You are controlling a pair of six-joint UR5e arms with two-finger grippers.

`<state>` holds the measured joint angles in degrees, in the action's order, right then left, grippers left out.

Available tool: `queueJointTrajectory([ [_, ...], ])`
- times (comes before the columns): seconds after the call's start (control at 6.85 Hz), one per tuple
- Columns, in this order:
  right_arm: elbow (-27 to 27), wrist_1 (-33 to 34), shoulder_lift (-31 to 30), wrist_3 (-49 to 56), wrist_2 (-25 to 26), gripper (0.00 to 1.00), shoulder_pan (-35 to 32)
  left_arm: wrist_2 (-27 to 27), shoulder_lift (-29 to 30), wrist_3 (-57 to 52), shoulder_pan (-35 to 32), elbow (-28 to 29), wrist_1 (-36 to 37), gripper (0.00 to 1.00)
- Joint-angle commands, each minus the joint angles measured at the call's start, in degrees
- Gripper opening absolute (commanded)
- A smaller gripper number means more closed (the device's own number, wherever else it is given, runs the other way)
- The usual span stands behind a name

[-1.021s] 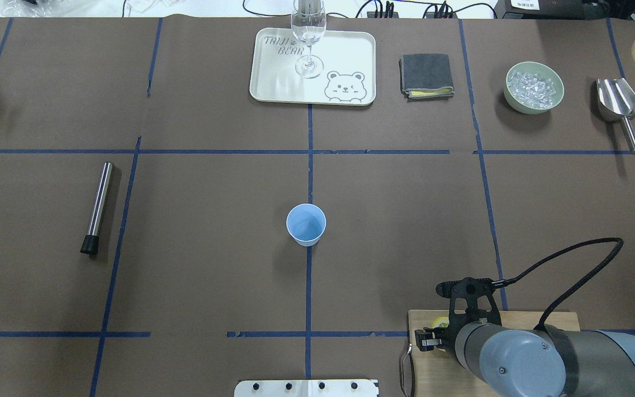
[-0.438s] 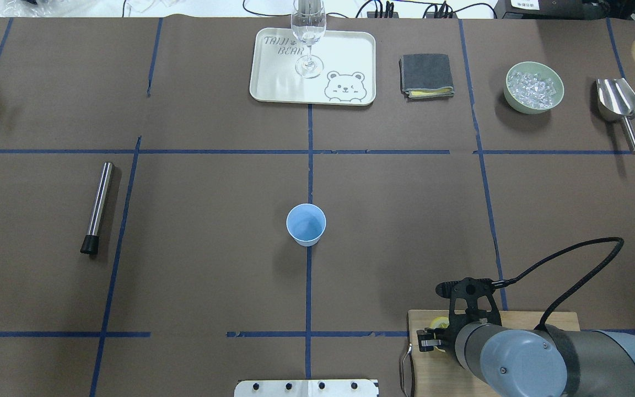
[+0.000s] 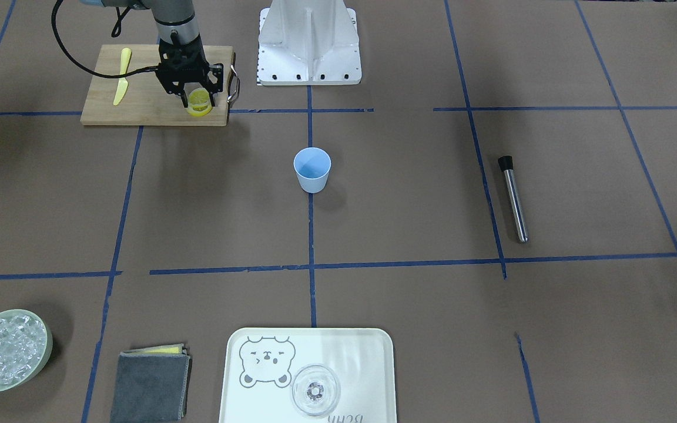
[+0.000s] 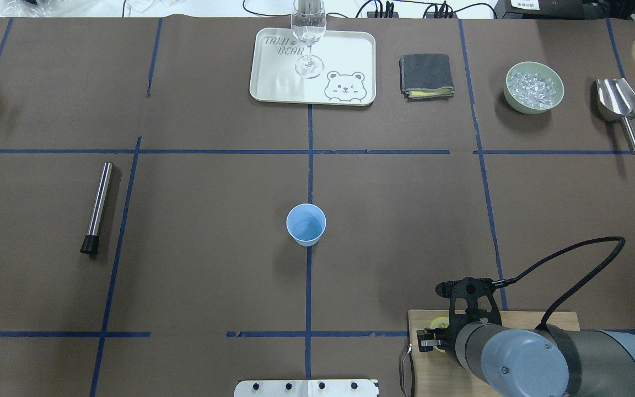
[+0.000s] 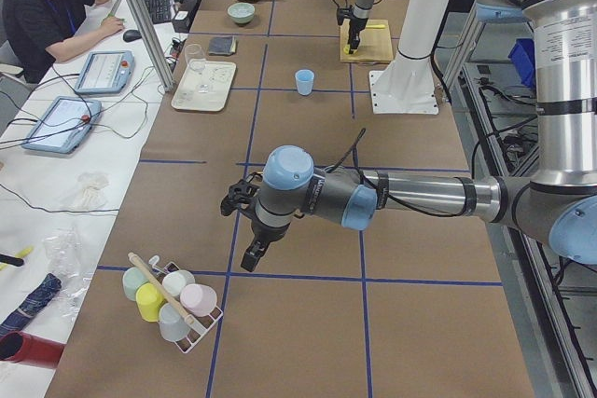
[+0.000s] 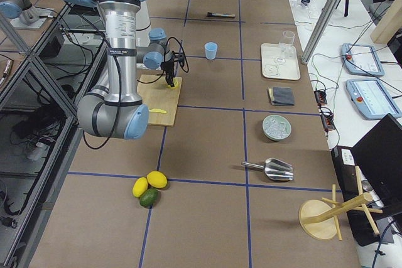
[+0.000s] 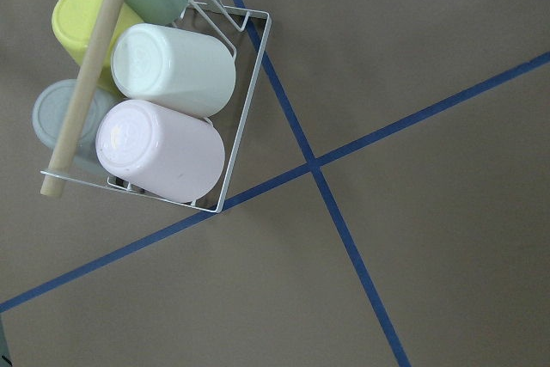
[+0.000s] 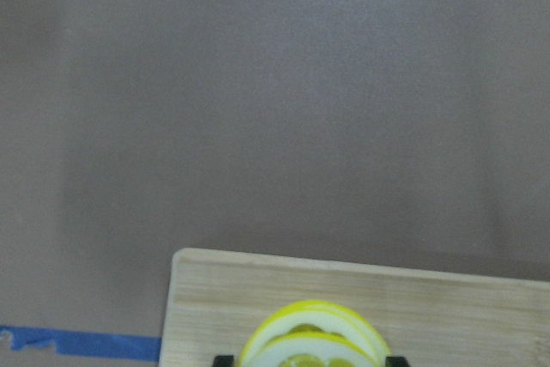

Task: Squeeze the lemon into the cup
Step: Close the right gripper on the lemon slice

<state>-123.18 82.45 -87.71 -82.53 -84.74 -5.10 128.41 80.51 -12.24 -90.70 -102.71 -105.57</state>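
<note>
table [image 4: 185, 275]: You have a wide brown top with blue tape lines. Most of the middle is bare.
left arm [image 5: 410, 195]: It stretches out low over the far left end, well apart from the cup.
right arm [image 4: 543, 364]: It reaches over the near right corner, above the wooden board.
board [image 3: 138, 103]: It lies flat by the table's near edge. A metal handle sits on the side that faces the middle line.
open room: Between the board and the cup you see only bare brown table.
wire rack [image 7: 232, 126]: It holds pale mugs upside down, right under the left wrist camera.
cup [image 4: 306, 224]: It stands upright on the middle blue line, mouth up, all alone.
knife [image 3: 121, 76]: It lies flat on the board, apart from the right gripper.
left gripper [image 5: 254, 253]: It hangs above the table near the wire rack. You cannot tell if its fingers are apart or together.
right gripper [image 3: 198, 100]: It points down at the board's corner by the handle. Its two tips sit tight on both sides of the lemon.
lemon [image 8: 314, 337]: It lies flat between the tips, close to the board's far edge. A second slice sits right against it.
</note>
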Motion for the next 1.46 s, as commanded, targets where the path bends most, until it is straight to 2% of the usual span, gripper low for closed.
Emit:
queueJointTrajectory([
  [0.0,-2.0,0.2,-0.1,0.0,-0.1,0.50,-0.1,0.0,0.0,0.0,0.0,0.0,0.0,1.00],
  [0.44,-5.5,1.0,-0.1,0.0,-1.9,0.50,-0.9,-0.1,0.0,0.0,0.0,0.1,0.0,1.00],
  [0.88,-5.4,3.2,1.2,0.1,-4.6,0.50,-3.6,0.0,0.1,0.0,0.0,0.2,0.0,1.00],
  [1.02,-5.3,6.3,3.8,0.1,-5.1,0.50,-4.1,-0.1,0.1,0.0,-0.1,0.3,0.0,1.00],
  [1.31,-4.9,17.1,14.2,0.6,-5.2,0.50,-5.3,-0.1,0.1,0.0,0.0,0.3,0.0,1.00],
])
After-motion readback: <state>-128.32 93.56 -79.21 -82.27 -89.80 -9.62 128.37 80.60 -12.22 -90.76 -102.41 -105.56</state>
